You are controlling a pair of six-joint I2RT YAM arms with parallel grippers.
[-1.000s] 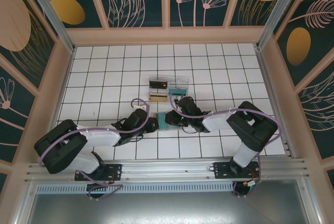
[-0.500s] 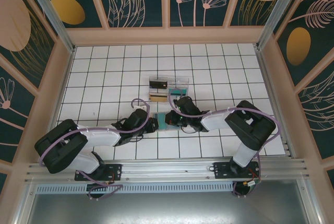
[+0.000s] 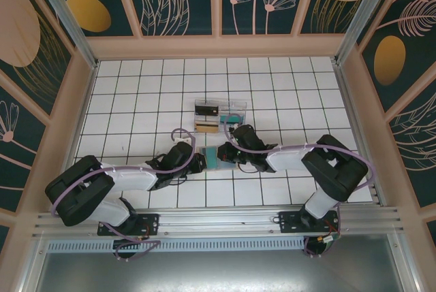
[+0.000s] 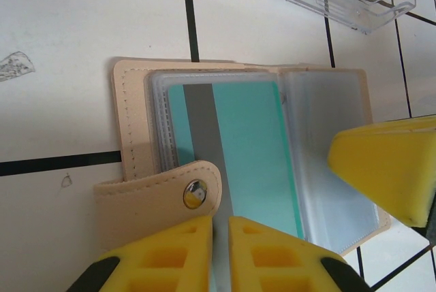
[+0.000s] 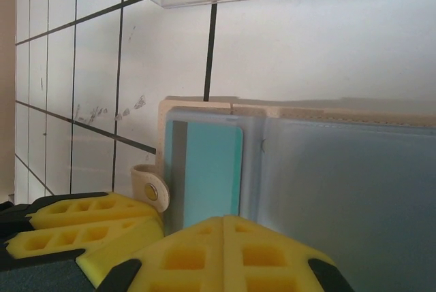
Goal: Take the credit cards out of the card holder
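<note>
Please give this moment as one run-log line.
card holder open, flat | teal card inside | left gripper nearly shut at strap | right gripper shut

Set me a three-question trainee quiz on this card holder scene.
1. True or false: the card holder lies folded shut.
2. The credit card showing in its sleeve is mostly: A red, B teal, C black.
3. In one word, how do the right pincer jaws stand?
Key: 1 false; 2 B; 3 shut.
</note>
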